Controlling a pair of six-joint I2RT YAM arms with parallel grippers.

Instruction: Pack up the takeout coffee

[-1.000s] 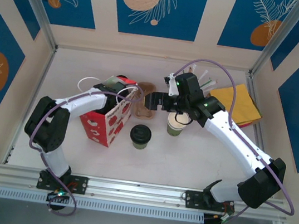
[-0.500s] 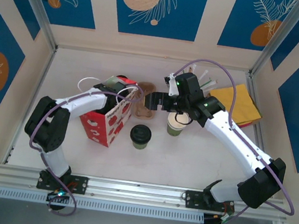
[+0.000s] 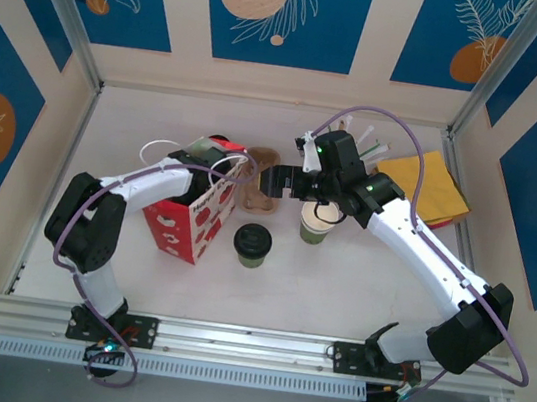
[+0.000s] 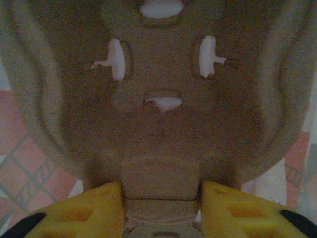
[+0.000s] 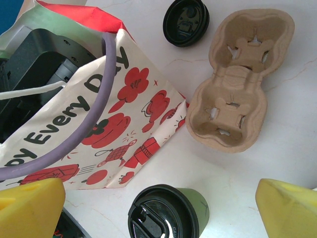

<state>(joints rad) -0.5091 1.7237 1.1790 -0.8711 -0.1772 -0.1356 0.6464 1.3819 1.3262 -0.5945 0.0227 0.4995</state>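
The takeout coffee [image 3: 252,242] [image 5: 168,214], a green cup with a black lid, stands upright on the table to the right of the red-and-white paper bag [image 3: 184,224] [image 5: 99,109]. My right gripper [image 3: 269,183] [image 5: 158,213] hovers open above and behind it, wide yellow fingers [image 5: 29,208] to either side, nothing held. My left arm reaches down into the bag. There my left gripper [image 4: 161,208] has its yellow fingers [image 4: 79,213] close on both sides of the middle ridge of a cardboard cup carrier [image 4: 163,99]. Whether they still press it is unclear.
A second cardboard carrier [image 3: 264,165] [image 5: 237,79] lies on the table right of the bag. A loose black lid [image 5: 186,22] sits behind it. A lidless green cup [image 3: 316,224] stands under my right arm. Yellow napkins [image 3: 423,184] lie at the back right.
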